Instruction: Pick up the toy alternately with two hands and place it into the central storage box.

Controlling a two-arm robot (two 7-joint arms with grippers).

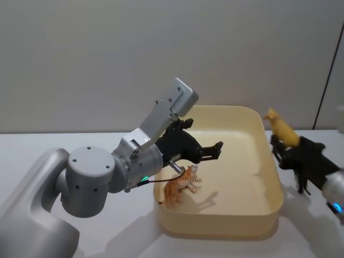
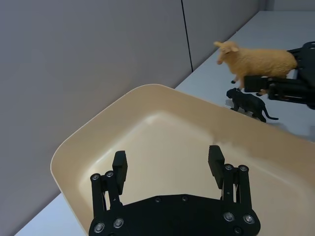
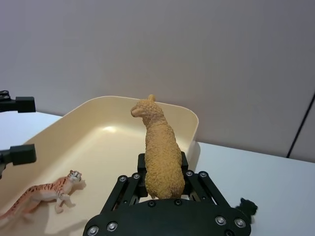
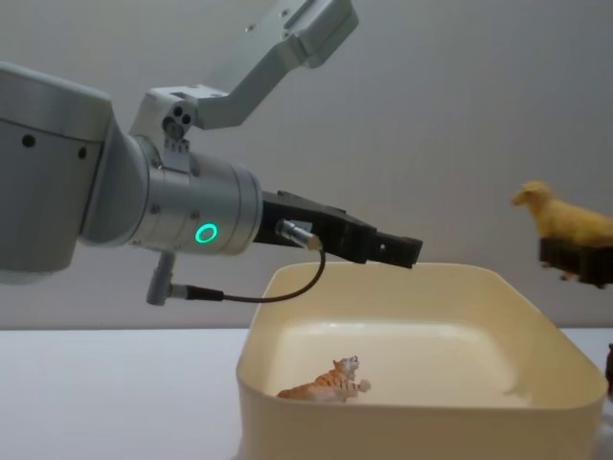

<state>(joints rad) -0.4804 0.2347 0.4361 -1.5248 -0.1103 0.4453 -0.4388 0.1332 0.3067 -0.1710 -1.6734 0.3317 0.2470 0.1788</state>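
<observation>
The fingers [image 3: 141,163] of the right gripper [image 3: 162,166] are pinched in on the hindquarters of a tan sheep [image 3: 157,137], one on each flank. They hold it upright and lifted, with its head towards the storage box [image 1: 231,109], just outside the box's right wall. The fingers [image 2: 119,164] of the left gripper [image 2: 167,160] are spread wide with nothing between them, and it hovers over the left half of the box. Below it a striped tiger [image 1: 181,185] lies on the box floor near the left wall. A small black panther [image 2: 248,103] stands on the white bench [image 1: 43,144] just outside the box's right side, under the sheep. The sheep looks like a light, rigid moulded figure, and its pebbled fleece should give the pads some bite. The broad body is the place to grip it, since the thin legs and the neck offer little surface and would let it twist. The panther is slimmer and smoother, so it likely needs a squarer pinch across the trunk.
</observation>
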